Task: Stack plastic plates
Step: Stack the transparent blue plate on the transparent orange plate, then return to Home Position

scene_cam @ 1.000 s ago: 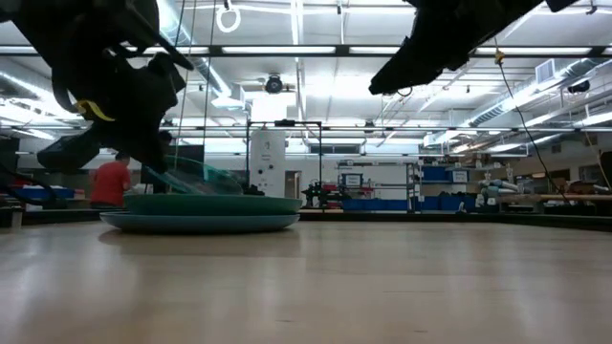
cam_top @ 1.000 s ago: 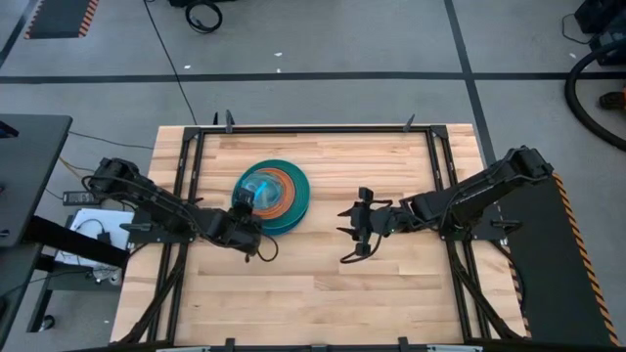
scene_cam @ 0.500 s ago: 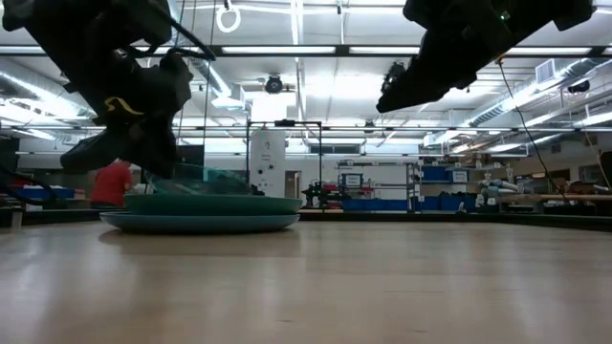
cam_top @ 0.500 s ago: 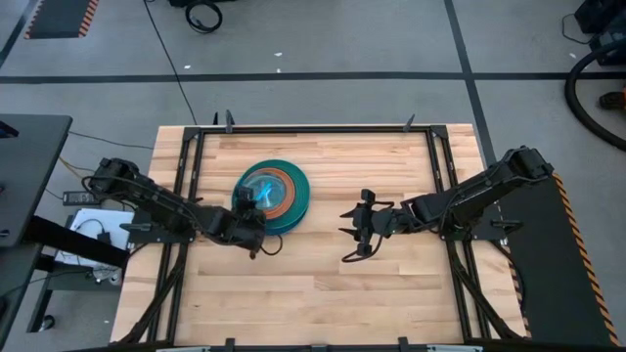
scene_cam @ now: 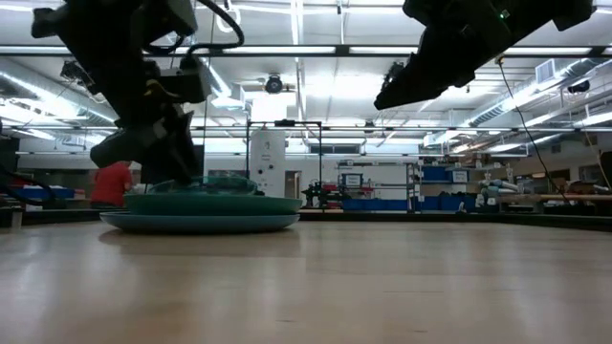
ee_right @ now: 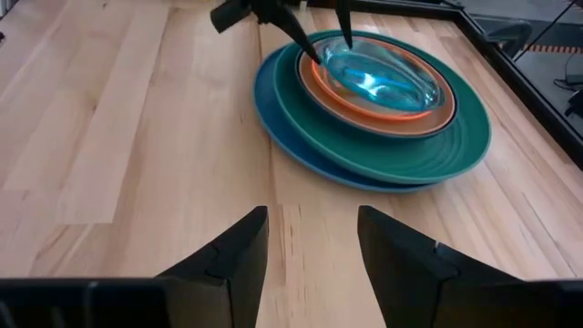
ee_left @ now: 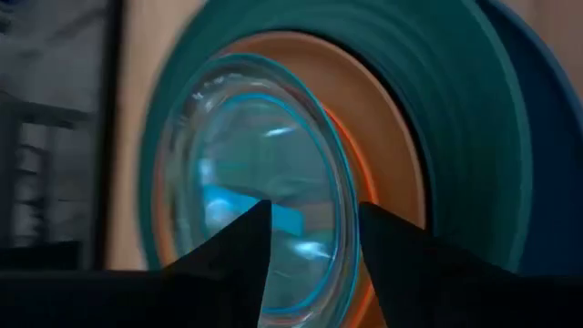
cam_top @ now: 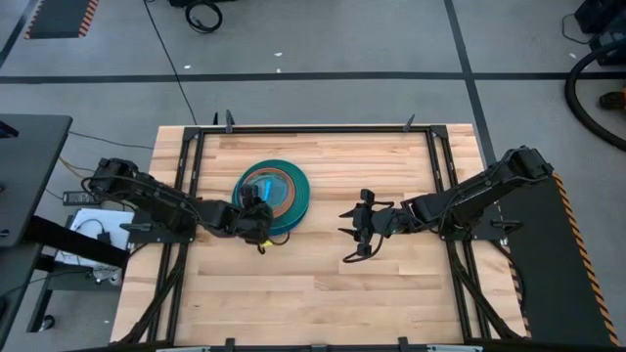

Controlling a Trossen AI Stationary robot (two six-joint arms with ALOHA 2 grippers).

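Observation:
The plastic plates form one stack [cam_top: 278, 193] left of the table's middle. A blue plate [ee_right: 273, 118] is at the bottom, then a teal one [ee_right: 455, 137], then orange-brown ones [ee_right: 437, 114]. A clear cyan plate [ee_right: 378, 77] lies level on top. My left gripper [ee_right: 330, 46] is open at the stack's near-left edge, with its fingers on either side of the cyan plate's rim [ee_left: 342, 196]. My right gripper [cam_top: 350, 227] hangs open above bare wood to the right of the stack, with nothing between its fingers. My left gripper slants down over the stack's near-left edge with one finger [ee_right: 310, 50] outside the cyan plate's rim and one finger [ee_right: 346, 32] over its hollow. I cannot tell whether either finger touches the plate. The plate rests on the stack.
A black metal frame [cam_top: 192, 176] runs around the wooden tabletop [cam_top: 323, 284]. Bare wood lies near and to the right of the stack. Far behind the table, in the low view, stands a person in red [scene_cam: 113, 182].
My left gripper has opened and let go of the cyan plate. It rolled at the wrist and edged toward the table's right, along the stack. The plate was tilted up on its left side and now lies level on top of the stack.

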